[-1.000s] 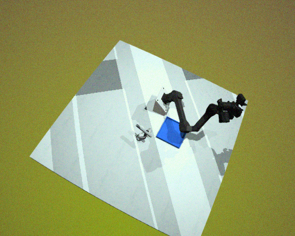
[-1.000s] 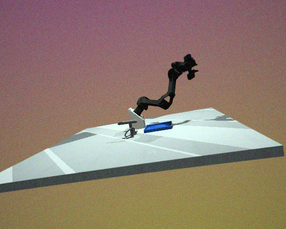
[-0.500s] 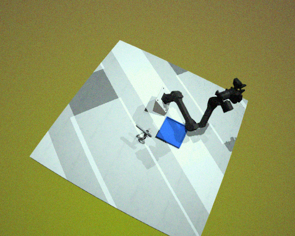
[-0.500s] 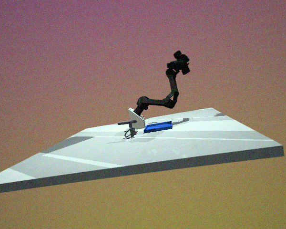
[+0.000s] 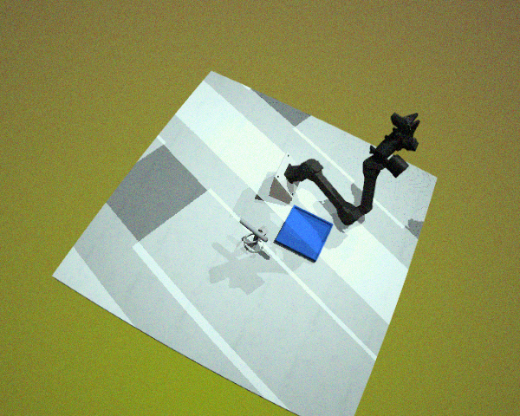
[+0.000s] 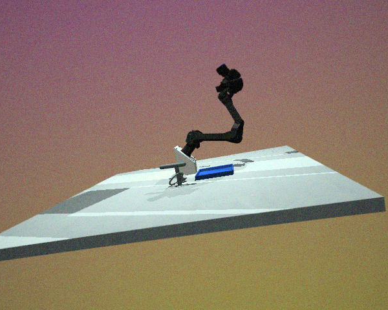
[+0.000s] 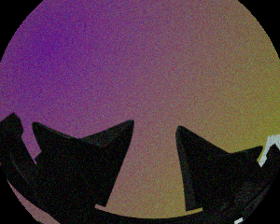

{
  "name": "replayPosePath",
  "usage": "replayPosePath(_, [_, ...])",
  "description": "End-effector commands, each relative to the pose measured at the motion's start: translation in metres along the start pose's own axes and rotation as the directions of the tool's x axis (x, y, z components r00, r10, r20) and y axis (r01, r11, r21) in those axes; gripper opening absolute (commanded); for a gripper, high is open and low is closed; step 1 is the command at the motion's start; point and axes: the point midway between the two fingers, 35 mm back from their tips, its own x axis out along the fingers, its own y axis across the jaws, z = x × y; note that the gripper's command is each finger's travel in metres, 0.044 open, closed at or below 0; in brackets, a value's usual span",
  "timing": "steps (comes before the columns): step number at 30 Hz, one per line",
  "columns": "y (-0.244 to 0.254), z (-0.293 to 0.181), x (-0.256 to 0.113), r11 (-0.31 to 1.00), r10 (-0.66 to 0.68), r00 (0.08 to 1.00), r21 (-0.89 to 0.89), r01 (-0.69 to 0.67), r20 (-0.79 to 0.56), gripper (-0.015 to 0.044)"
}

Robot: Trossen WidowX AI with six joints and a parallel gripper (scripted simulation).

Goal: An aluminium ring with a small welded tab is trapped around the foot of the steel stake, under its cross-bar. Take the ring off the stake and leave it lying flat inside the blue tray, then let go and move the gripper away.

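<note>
Ring (image 5: 251, 250) (image 6: 170, 180), thin grey metal, round, sits at the foot of the steel stake (image 5: 255, 231) (image 6: 177, 169), tilted rather than flat, below the smooth rounded cross-bar (image 5: 250, 227) (image 6: 172, 165) (welded tab too small to make out). Blue tray (image 5: 302, 235) (image 6: 215, 172), square, shallow, raised rim, lies near the stake, no ring inside. Black angular arm (image 5: 334, 192) (image 6: 214, 136) bends up from its pale wedge-shaped mount (image 5: 279, 191) (image 6: 188, 164). Gripper (image 5: 417, 119) (image 6: 220, 80) (image 7: 155, 127) is up high, well apart from the stake, partly open, tapered fingers separated, holding nothing.
</note>
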Motion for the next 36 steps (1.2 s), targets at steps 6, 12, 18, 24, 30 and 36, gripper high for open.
replayPosePath(6, [0.073,-0.050,-0.011,0.960,0.280,0.954,0.045,-0.276,-0.104,0.0200])
replayPosePath(12, [0.115,-0.074,-0.030,0.898,0.439,0.885,0.090,-0.430,-0.154,0.0200])
replayPosePath(18, [0.154,-0.097,-0.058,0.809,0.588,0.785,0.142,-0.570,-0.198,0.0200])
replayPosePath(24, [0.188,-0.115,-0.094,0.701,0.713,0.662,0.211,-0.681,-0.233,0.0200])
replayPosePath(30, [0.217,-0.130,-0.135,0.576,0.816,0.518,0.285,-0.766,-0.257,0.0200])
replayPosePath(36, [0.239,-0.141,-0.182,0.438,0.894,0.357,0.358,-0.825,-0.271,0.0200])
